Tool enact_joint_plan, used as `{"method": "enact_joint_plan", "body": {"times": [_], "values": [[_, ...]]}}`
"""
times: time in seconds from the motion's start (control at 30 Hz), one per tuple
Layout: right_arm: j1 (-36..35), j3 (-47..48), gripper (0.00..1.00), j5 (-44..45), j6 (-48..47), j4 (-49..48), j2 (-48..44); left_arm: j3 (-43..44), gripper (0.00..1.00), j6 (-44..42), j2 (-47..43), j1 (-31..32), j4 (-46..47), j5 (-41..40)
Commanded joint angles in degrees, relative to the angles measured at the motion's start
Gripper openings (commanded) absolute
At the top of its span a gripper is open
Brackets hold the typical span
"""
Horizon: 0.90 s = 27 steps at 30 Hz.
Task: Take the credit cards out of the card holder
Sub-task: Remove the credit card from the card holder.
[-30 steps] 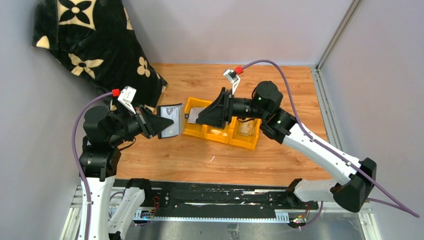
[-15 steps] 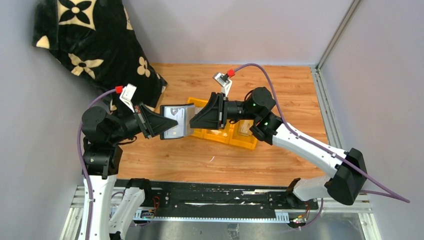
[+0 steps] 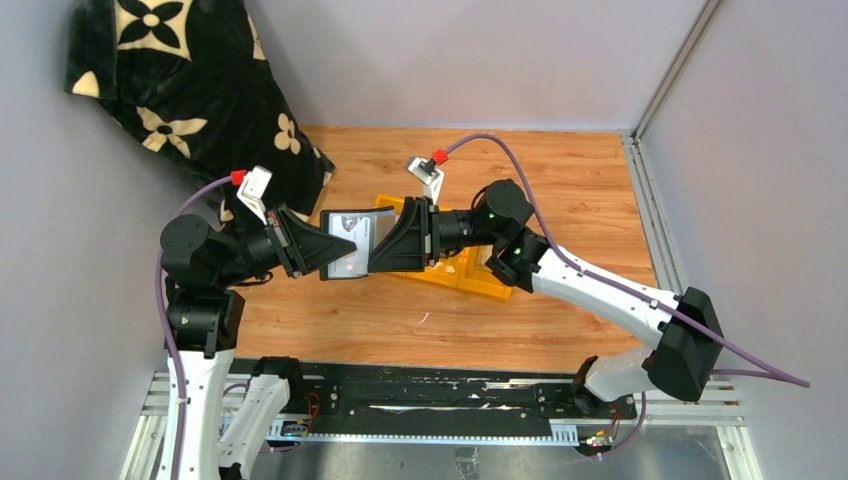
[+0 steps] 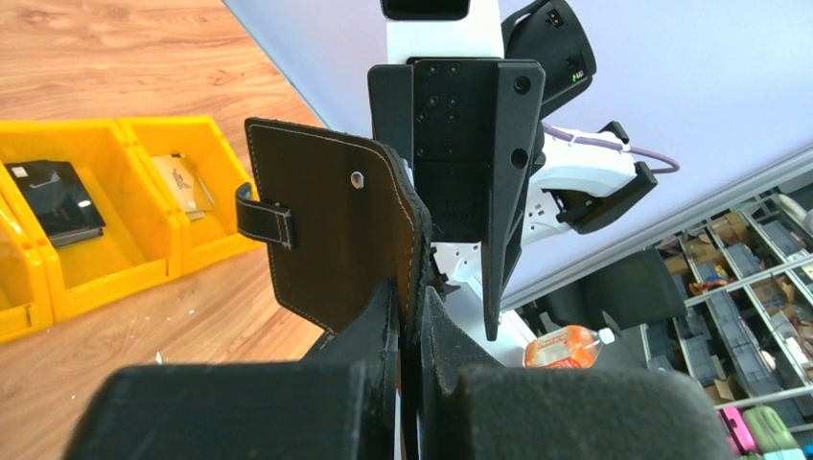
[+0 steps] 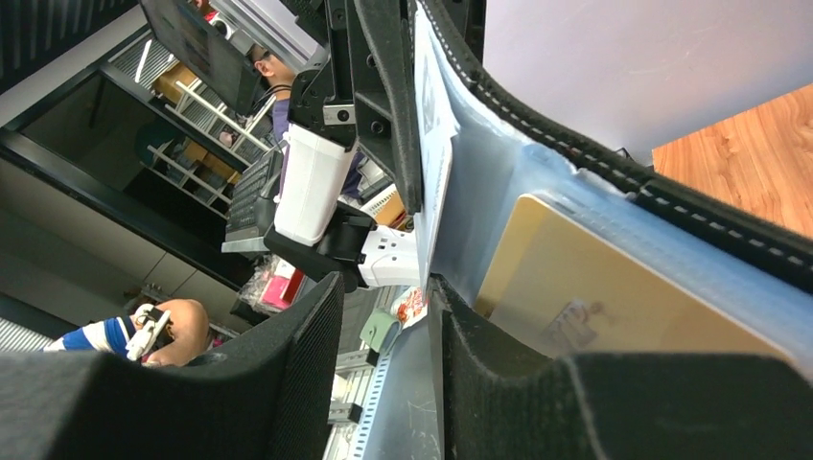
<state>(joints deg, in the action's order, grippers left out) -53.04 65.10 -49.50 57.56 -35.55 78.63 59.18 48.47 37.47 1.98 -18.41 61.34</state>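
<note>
My left gripper [image 3: 335,250] is shut on the edge of the open card holder [image 3: 352,240] and holds it upright above the table. In the left wrist view its black outside [image 4: 336,230] and closing tab [image 4: 264,216] face me, with my left gripper [image 4: 410,287] clamped on its lower edge. My right gripper [image 3: 378,250] is open at the holder's right side. In the right wrist view the right gripper [image 5: 383,287] has one finger against the pale blue inside, where a tan card [image 5: 594,287] sits in a pocket and a silvery card [image 5: 436,144] stands edge-on.
A yellow three-compartment tray [image 3: 455,275] lies behind the grippers; the left wrist view shows the tray [image 4: 115,268] with a black card [image 4: 53,196] and a silvery card [image 4: 182,182] in it. A black flowered blanket [image 3: 180,80] lies at the back left.
My right gripper has moved left from over the yellow tray to the held card holder. My left gripper has carried the holder slightly right.
</note>
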Motion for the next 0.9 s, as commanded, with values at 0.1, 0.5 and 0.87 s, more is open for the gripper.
{"method": "enact_joint_plan", "body": {"times": [0.1, 0.5, 0.87], "values": [[-0.73, 3.15, 0.31, -0.97, -0.27, -2.41, 1.7, -2.12, 0.0, 1.45, -1.47, -0.01, 2.04, 0.95], [-0.67, 0.91, 0.01, -0.95, 0.54, -4.99, 1.3, -3.41, 0.29, 5.16, -1.01, -0.04, 3.76, 5.81], [-0.58, -2.88, 0.0, -0.46, 0.21, -6.02, -1.35, -4.62, 0.17, 13.5, -1.29, -0.03, 13.48, 7.57]]}}
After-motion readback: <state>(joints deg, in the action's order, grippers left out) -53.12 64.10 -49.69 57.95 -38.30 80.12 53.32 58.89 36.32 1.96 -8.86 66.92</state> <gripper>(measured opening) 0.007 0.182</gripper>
